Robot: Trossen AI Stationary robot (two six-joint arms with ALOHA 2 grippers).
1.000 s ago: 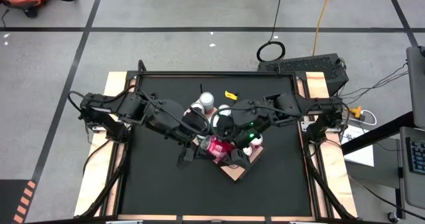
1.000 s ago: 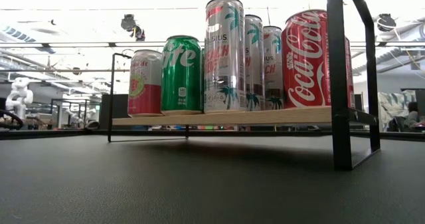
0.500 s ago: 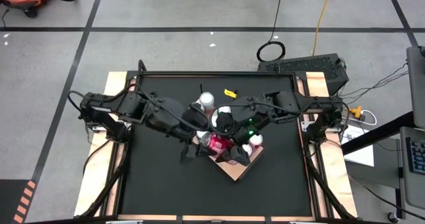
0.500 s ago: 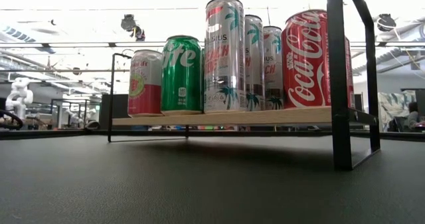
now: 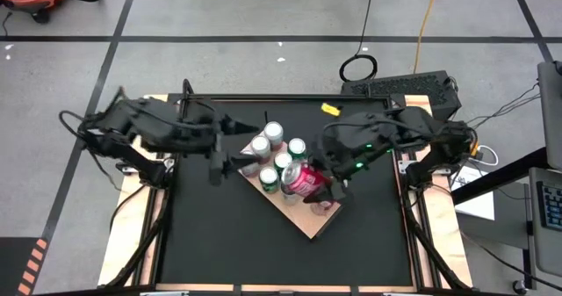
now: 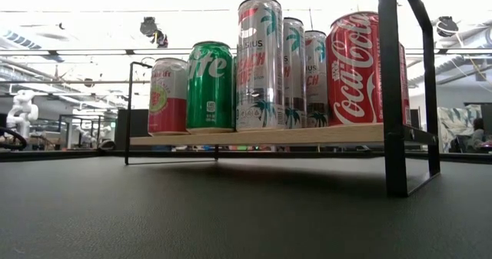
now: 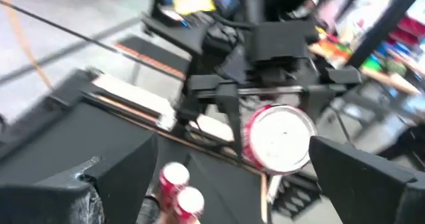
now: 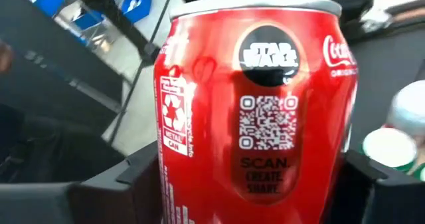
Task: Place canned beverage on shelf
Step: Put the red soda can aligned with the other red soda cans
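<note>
Over the shelf (image 5: 303, 221), a light-tan board set diagonally on the black table (image 5: 211, 243), the right arm reaches in from the table's right side, elbow raised, forearm angled down toward the board's right-hand part. Right gripper (image 5: 318, 184) holds a red cola can (image 5: 301, 180) tipped onto its side above the board; from overhead the can's silver top faces the left arm. Right wrist view: the red can (image 8: 255, 111) fills the frame, clamped between the two dark fingers (image 8: 129, 177), which stand partway apart at the can's width.

Left arm is folded back toward the table's left rail, forearm pointing at the shelf, clear of it. Left gripper (image 5: 217, 160) hovers just off the board's left corner, fingers spread wide, nothing between them. Left wrist view looks between its own fingers (image 7: 126, 171) at the held can's end (image 7: 279, 139) and the right gripper behind it.

Standing cans (image 5: 274, 147) cluster upright on the shelf's far part, beside the held can. Low view: shelf board (image 6: 254, 134) raised on black rods, carrying a pink can (image 6: 167, 96), a green can (image 6: 210, 86), tall silver cans (image 6: 260, 63) and a red cola can (image 6: 360, 68), all upright.
</note>
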